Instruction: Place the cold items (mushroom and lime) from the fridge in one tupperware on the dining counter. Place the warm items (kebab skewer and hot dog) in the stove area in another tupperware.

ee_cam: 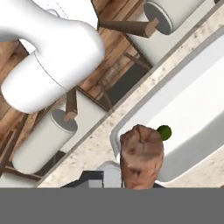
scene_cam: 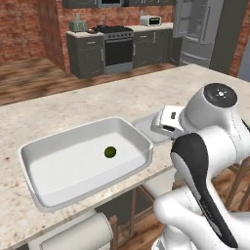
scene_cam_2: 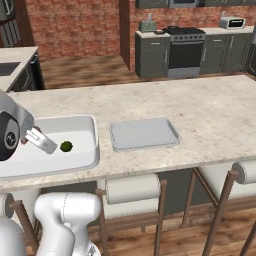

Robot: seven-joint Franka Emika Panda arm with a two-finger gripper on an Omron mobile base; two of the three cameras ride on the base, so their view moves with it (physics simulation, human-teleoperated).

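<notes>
Brown and mottled, the mushroom (ee_cam: 141,155) sat clamped in my pincer (ee_cam: 141,186), whose jaws were drawn nearly together on it; the hand view showed this grip close up, with the mushroom poised over the near rim of the white tupperware (ee_cam: 192,109). My own arm hid the mushroom from the left base view, and partly from the right base view. Those views gave what the hand view did not: the lime (scene_cam: 110,152) lay alone on the floor of the tupperware (scene_cam: 58,146), well apart from its walls, and a flat grey lid (scene_cam_2: 144,133) rested on the marble table (scene_cam_2: 210,110) just beside the tupperware. In the hand view the lime (ee_cam: 164,132) peeked out from behind the mushroom. Stools (scene_cam_2: 134,189) with white seats stood tucked under the table's near edge. A stove (scene_cam: 116,46) stood far back against the brick wall.
</notes>
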